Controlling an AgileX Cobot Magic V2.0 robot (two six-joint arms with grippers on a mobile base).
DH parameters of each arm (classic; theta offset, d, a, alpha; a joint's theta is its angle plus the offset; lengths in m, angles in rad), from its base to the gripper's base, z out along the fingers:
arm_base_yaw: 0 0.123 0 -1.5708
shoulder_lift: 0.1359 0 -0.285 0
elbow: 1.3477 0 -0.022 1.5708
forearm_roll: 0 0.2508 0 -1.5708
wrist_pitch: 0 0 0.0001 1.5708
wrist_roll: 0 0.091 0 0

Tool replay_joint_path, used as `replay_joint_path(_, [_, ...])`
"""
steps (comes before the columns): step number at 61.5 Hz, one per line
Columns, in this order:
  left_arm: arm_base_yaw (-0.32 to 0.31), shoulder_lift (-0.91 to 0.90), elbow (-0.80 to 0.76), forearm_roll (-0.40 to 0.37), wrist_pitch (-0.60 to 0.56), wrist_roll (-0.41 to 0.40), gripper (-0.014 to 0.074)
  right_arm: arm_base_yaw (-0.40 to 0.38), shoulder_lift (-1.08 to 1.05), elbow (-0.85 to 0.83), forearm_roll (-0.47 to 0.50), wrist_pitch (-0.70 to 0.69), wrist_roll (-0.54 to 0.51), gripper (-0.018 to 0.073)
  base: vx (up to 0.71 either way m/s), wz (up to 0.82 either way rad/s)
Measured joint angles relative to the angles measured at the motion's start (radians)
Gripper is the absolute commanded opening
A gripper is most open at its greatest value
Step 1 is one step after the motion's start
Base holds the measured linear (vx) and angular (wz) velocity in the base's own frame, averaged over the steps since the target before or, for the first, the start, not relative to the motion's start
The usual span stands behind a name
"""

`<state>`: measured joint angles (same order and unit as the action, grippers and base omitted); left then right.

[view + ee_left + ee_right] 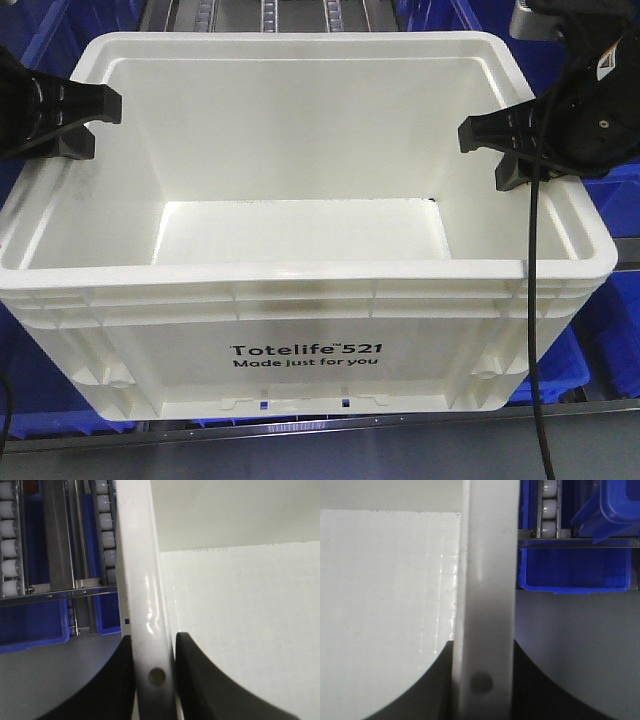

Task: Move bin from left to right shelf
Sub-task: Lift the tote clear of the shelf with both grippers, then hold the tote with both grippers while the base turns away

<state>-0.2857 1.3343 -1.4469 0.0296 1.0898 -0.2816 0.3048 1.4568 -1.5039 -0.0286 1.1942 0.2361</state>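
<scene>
Room: shelving w/ metal roller tracks (10, 545) carrying white rollers. Blue plastic bins (570, 570) sit on lower levels and to both sides. Plain grey floor (45, 685) shows below in both wrist views. A metal shelf edge (300, 428) runs across the bottom of the front view.

The large white rectangular plastic bin (300, 300) w/ ribbed rim fills the centre of the front view. Its open top faces up, its inside is bare, and black "Totelife 521 Made just for you" print faces the cam. Its base sits just above the metal edge; can't tell if it rests on sthg or hangs free.

Left gripper (92, 125) is on the bin's left rim, right gripper (488, 158) on the right rim, roughly opposite each other.

Left black fingers (117, 685): narrow gap, one outside the wall, one inside, both pressed against the rim. Right black fingers (420, 690): same, straddling the rim and clamped on it from both sides. A black cable (535, 330) hangs from the right arm across the bin's front corner.
</scene>
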Motion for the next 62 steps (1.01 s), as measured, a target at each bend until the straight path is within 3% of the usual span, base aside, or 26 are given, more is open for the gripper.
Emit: replay_joint_path(62, [0.000, 0.000, 0.000, 0.000, 0.000, 0.000, -0.0007, 0.000, 0.000, 0.000, 0.000, 0.000, 0.000, 0.0050, -0.05, -0.23])
